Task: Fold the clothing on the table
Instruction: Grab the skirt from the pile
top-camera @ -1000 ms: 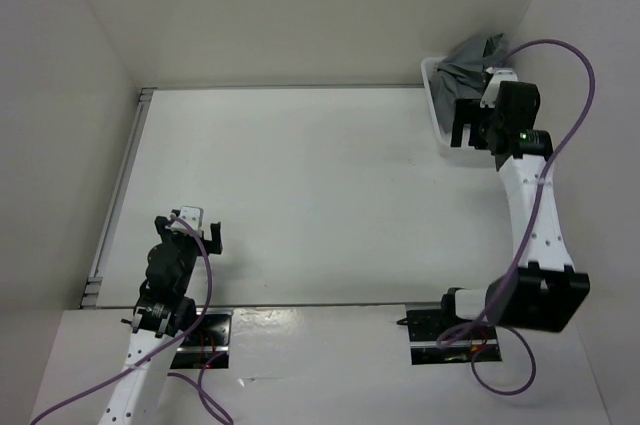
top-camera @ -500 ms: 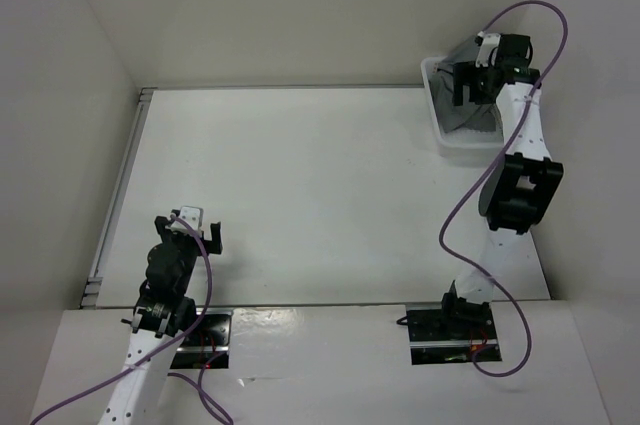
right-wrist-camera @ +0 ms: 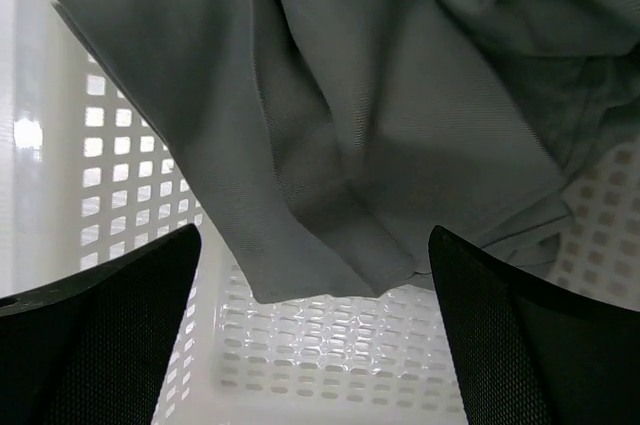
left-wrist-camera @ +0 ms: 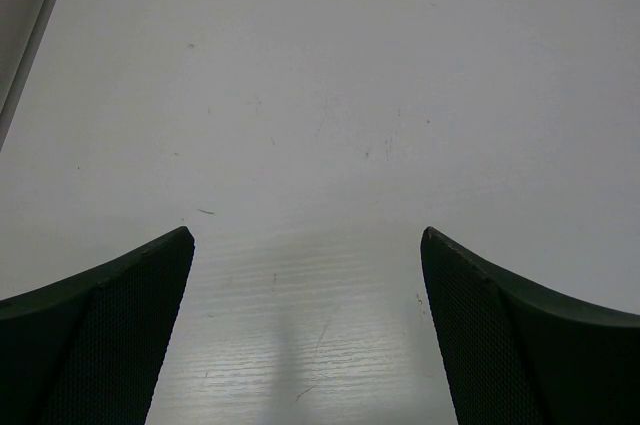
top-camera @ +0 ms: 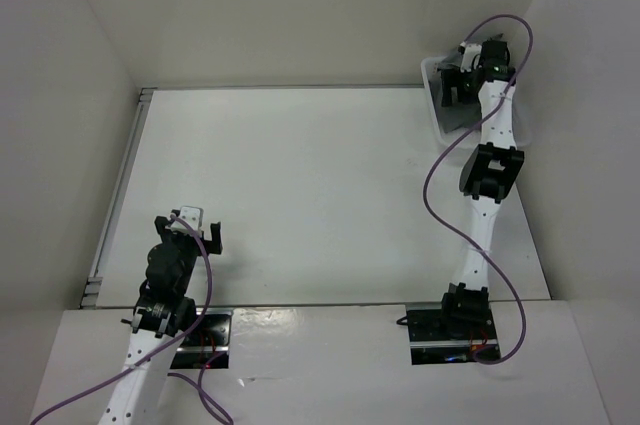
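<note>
Clothing (right-wrist-camera: 350, 125) grey, crumpled, folds draped in mesh basket (right-wrist-camera: 330, 355); pleats unclear.

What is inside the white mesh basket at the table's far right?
Crumpled grey clothing lies in the basket, bare mesh showing beside it. Anything beneath the fabric is hidden.

Clothing (right-wrist-camera: 380, 125) lies in the basket (right-wrist-camera: 330, 365) on the table's (top-camera: 300, 185) far right.
</note>
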Controlling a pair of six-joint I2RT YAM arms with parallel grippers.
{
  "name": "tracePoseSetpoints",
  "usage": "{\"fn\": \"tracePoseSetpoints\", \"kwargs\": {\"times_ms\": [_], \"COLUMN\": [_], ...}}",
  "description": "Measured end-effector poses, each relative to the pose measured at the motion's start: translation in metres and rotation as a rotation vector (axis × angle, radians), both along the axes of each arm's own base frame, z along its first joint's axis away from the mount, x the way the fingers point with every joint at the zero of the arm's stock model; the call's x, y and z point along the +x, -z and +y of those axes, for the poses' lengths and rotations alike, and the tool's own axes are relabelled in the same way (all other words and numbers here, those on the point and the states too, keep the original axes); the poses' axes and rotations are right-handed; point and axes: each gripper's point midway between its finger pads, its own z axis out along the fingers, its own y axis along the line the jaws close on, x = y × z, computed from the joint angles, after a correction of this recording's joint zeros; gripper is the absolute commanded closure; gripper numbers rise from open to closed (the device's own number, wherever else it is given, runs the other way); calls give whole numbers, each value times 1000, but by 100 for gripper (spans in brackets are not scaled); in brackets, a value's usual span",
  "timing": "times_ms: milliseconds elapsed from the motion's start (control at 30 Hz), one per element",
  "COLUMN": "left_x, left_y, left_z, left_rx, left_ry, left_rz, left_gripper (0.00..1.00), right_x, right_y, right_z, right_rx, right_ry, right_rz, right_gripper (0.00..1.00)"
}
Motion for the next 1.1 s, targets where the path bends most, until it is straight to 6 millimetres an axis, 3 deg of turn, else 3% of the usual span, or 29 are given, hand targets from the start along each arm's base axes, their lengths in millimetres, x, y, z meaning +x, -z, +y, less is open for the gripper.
{"fn": "tracePoseSetpoints", "kwargs": {"times_ms": [133,467,600,733,767,967,1033,1100], "left_x": [0,0,0,0,0,0,0,0], "left_y": [0,0,0,0,0,0,0,0], "left_z": [0,0,0,0,0,0,0,0], "left_rx": [0,0,0,0,0,0,0,0], "left_ry": [0,0,0,0,0,0,0,0], "left_rz": [0,0,0,0,0,0,0,0], "left_gripper": [0,0,0,0,0,0,0,0], "right_x": [-5,5,11,15,16,13,5,-5], "right_y": [22,47,61,70,69,59,45,15], "right_z": [3,1,-3,-9,-11,-13,-11,-9], "right_rx": [14,11,-3,-29,-32,56,115,166], "right_ry": [-14,-23,-18,-12,-3,4,-11,-28], "right_rz": [55,54,49,37,31,14,12,-3], "right_gripper": [2,2,16,78,99,100,100,100]}}
